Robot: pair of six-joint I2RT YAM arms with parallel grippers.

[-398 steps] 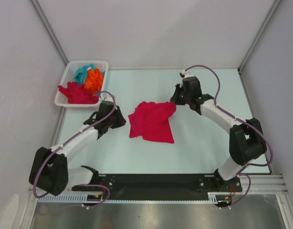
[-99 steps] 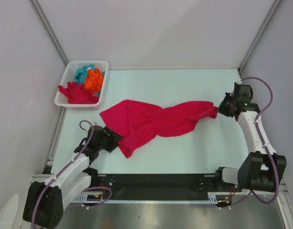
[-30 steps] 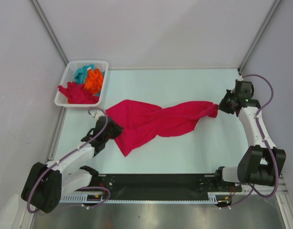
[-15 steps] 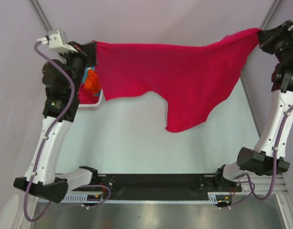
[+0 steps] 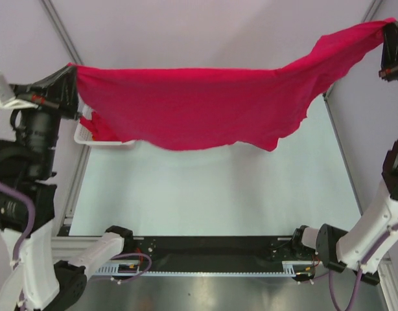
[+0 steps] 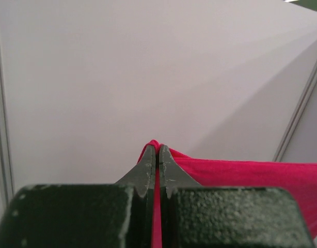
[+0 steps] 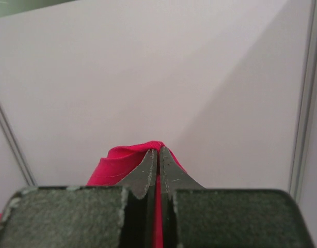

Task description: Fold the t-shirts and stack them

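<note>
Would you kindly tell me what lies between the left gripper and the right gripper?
The crimson t-shirt hangs spread in the air between the left gripper and the right gripper, each pinching one end. The top external view shows this.

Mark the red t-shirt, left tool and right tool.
red t-shirt (image 5: 199,107): top external view, middle of the stretched cloth.
left tool (image 6: 158,149): left wrist view, between its fingertips, on pinched cloth.
right tool (image 7: 158,151): right wrist view, between its fingertips.
</note>
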